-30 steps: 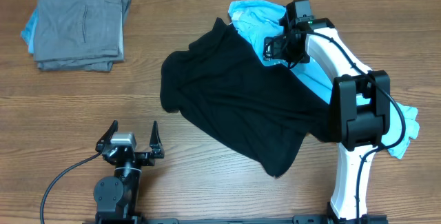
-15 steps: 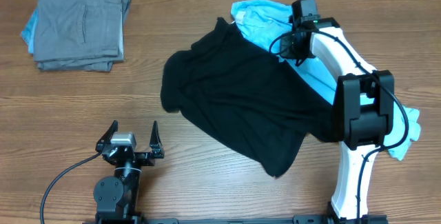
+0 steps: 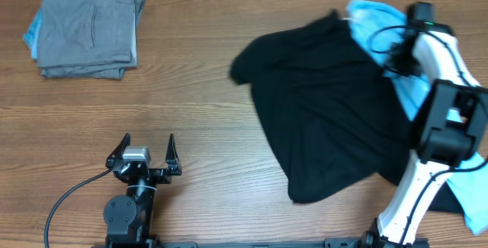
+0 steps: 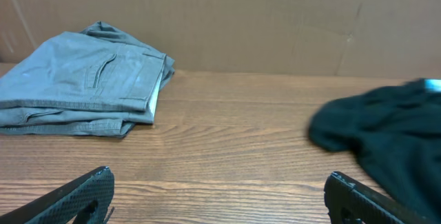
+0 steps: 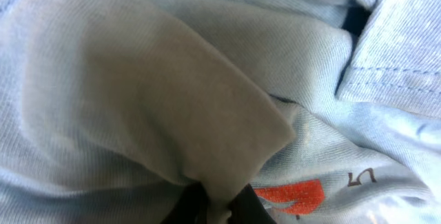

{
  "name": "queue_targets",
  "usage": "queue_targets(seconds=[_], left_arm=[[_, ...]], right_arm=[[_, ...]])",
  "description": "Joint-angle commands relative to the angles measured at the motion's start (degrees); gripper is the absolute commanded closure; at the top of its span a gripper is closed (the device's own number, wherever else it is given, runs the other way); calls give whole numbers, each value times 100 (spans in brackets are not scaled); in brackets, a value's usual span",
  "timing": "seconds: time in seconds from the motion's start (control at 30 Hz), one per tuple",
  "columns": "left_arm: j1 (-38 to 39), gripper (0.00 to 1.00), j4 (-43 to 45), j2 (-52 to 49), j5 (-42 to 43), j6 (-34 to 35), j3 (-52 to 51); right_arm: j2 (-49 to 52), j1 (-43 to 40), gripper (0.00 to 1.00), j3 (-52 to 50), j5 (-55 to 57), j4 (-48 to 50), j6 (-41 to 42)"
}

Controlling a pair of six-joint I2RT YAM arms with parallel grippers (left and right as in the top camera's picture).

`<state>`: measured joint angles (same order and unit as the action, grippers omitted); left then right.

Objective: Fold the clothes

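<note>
Right gripper (image 3: 394, 52), shut tight, pinches a fold of a light blue shirt (image 5: 172, 79). In the right wrist view the two dark fingertips (image 5: 244, 207) nip the cloth at the bottom of the frame, with a red print (image 5: 289, 196) just beside them. From overhead, a black shirt (image 3: 328, 111) lies crumpled just beside this gripper, spreading away towards the near edge of the table (image 3: 213, 111) and covering part of the blue one. The left gripper (image 3: 147, 140) waits well apart with its jaws spread wide and nothing between them. Far beyond it, a folded grey pile (image 3: 88, 27) sits in the far corner.

This looks like the sorting step, with the black and blue garments being dragged together to the right and no fold begun. The next move likely calls for letting go of the blue shirt. It then needs laying flat, probably with the idle gripper taking a second edge.
</note>
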<state>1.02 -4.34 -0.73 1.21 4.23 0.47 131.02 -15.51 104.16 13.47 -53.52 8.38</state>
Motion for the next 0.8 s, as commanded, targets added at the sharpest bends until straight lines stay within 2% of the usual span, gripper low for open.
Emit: queue_targets(seconds=[0.0, 0.17, 0.3, 0.33, 0.37, 0.4, 0.43, 0.5, 0.53, 0.57, 0.63, 0.67, 0.77], left_arm=[[-46, 0, -9, 48, -17, -105, -20], [-46, 0, -9, 48, -17, -105, -20], [-46, 0, -9, 48, -17, -105, -20], [-46, 0, -9, 48, -17, -105, -20], [-46, 0, -11, 48, -17, -105, -20], [-46, 0, -9, 48, -17, -105, -20], [-46, 0, -9, 48, -17, -105, -20], [-46, 0, -9, 48, -17, -105, -20], [-46, 0, -9, 48, -17, -105, -20], [-46, 0, -9, 48, -17, -105, -20], [-46, 0, -9, 48, -17, -105, -20], [-46, 0, -9, 48, -17, -105, -20], [-46, 0, -9, 48, -20, -107, -20]], right_arm=[[109, -876, 96, -15, 857, -197, 81], [101, -1845, 96, 20, 824, -328, 103], [31, -2264, 96, 269, 308, -452, 103], [-24, -2343, 92, 400, 74, -498, 103], [-66, -2382, 73, 518, -74, -544, 101], [-127, -2402, 59, 688, -236, -614, 101], [-195, -2404, 55, 866, -372, -684, 101], [-341, -2378, 55, 1215, -614, -831, 101], [-422, -2341, 50, 1388, -756, -903, 103], [-501, -2304, 39, 1530, -916, -957, 103], [-706, -2168, 10, 1797, -1438, -1043, 105], [-787, -2111, 2, 1858, -1648, -1073, 107], [-1005, -1853, 0, 1882, -2114, -1145, 166]])
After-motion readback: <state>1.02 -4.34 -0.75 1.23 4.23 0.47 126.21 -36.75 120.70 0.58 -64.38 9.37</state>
